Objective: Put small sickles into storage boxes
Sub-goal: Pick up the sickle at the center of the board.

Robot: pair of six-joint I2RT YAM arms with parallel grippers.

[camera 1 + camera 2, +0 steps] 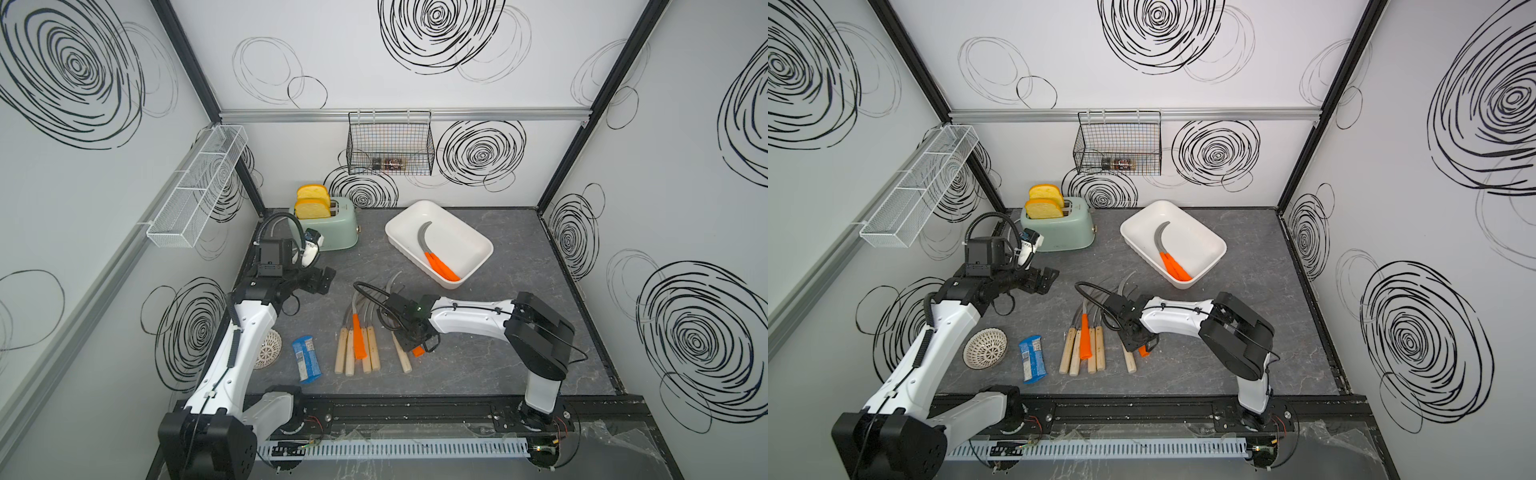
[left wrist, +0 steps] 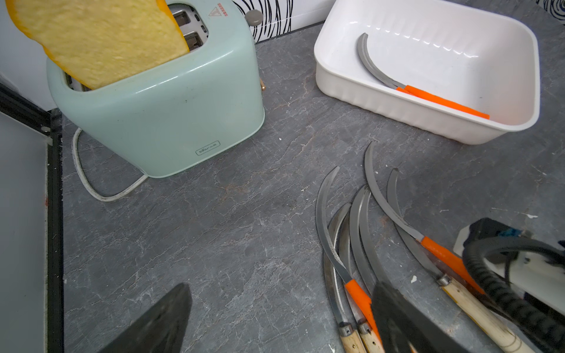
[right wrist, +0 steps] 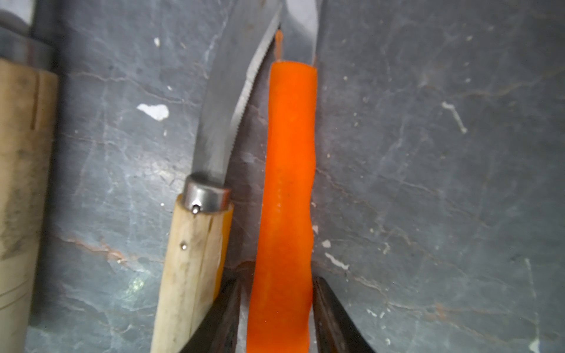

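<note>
We are keeping the white tub far right on the worktop, so two orange-handled sickles are lying inside. The left gripper is waiting, fingers apart. The right gripper is straddling a third orange sickle; whether its fingers are clamping it, we cannot tell. Five wooden-handled sickles and one more orange sickle are lying near centre.

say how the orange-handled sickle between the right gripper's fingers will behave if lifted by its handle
The orange-handled sickle is probably stiff: metal blade, solid handle. Lifted by the handle, it may tip blade-down, since the long curved blade reaches far out. The wooden-handled sickle close beside it might get nudged.
</note>
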